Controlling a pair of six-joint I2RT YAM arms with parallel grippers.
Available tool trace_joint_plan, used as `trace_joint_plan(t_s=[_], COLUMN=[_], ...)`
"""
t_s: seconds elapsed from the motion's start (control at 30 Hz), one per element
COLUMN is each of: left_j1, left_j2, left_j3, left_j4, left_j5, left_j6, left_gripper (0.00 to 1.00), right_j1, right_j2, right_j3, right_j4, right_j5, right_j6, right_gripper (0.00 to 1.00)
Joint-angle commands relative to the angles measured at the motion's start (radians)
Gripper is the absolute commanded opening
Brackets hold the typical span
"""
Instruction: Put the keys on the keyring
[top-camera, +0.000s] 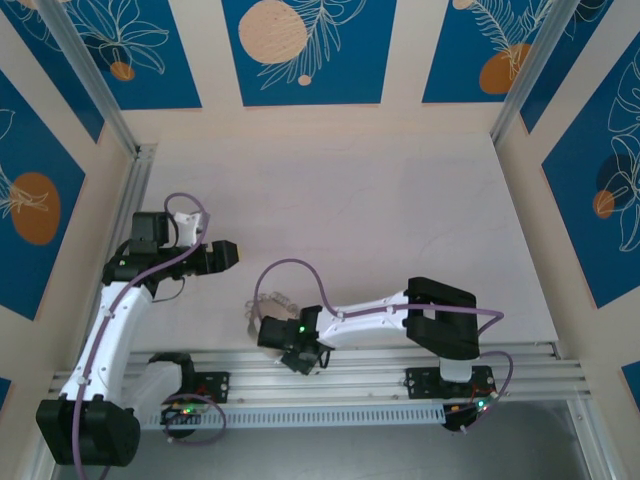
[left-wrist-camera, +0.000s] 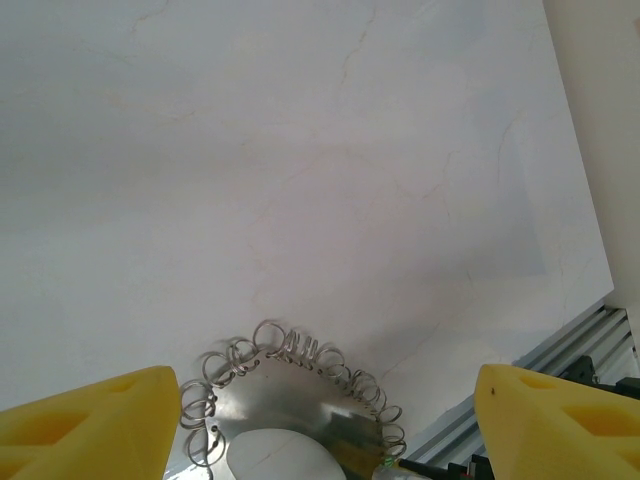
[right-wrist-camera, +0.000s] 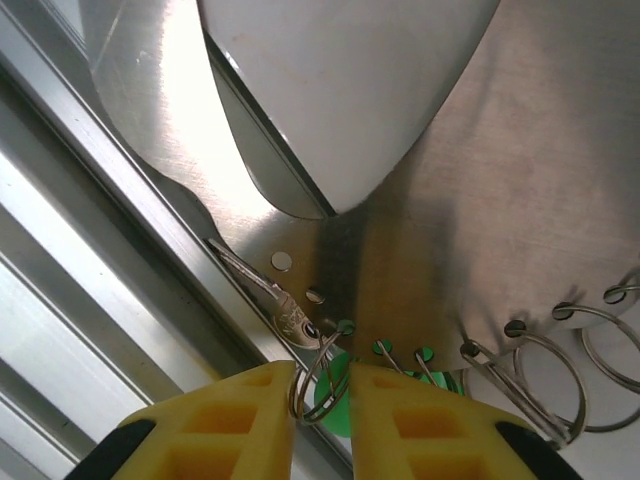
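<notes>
The keyring (right-wrist-camera: 520, 190) is a shiny metal plate with an oval opening, its holed edge fringed with wire rings (left-wrist-camera: 300, 350). It lies at the table's near edge (top-camera: 268, 305). A small silvery key (right-wrist-camera: 285, 315) hangs on one ring (right-wrist-camera: 318, 385) at the plate's edge, and my right gripper (right-wrist-camera: 322, 395) is closing on that ring. A bright green piece (right-wrist-camera: 335, 405) lies under the plate behind the ring and shows through nearby holes. My left gripper (left-wrist-camera: 320, 390) hovers open above the bare table beyond the plate, its yellow fingers (left-wrist-camera: 90, 420) wide apart with nothing between them.
Aluminium rails (right-wrist-camera: 90, 300) run right beside the plate's near edge (top-camera: 380, 375). The pale tabletop (left-wrist-camera: 320, 150) stretches away beyond the plate. Purple cables (top-camera: 290, 265) arc over the right arm near the plate. Patterned walls (top-camera: 300, 50) enclose the table.
</notes>
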Motion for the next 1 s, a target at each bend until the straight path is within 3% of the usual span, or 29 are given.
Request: trace_joint_plan(t_s=[0.0,0.43,0.53,0.73,0.97], left_j1=[0.017,0.017,0.017,0.017,0.016], left_j2=[-0.009,-0.013,-0.011,-0.008,-0.009], left_j3=[0.019,0.018,0.017,0.025,0.013], left_j4=[-0.007,-0.015,-0.012,-0.014,0.010], left_j5=[0.003,-0.002,-0.002,0.005,0.053], left_j6=[0.010,0.020,0.020,0.027,0.032], left_gripper=[0.77,0.77,0.77,0.75,0.75], right_j1=[-0.003,-0.034,-0.059,-0.151,-0.337], right_j2=[0.012,-0.022,-0.074,-0.248,-0.476], right_j3=[0.025,0.007,-0.035,-0.154,-0.321], right_j4=[-0.030,0.000,0.038,0.146,0.330], right_j5=[0.023,-0.007,-0.044,-0.174,-0.429], right_j6=[0.008,0.021,0.033,0.040,0.060], right_gripper=[0.18,0.00,0.00,0.00,0.00])
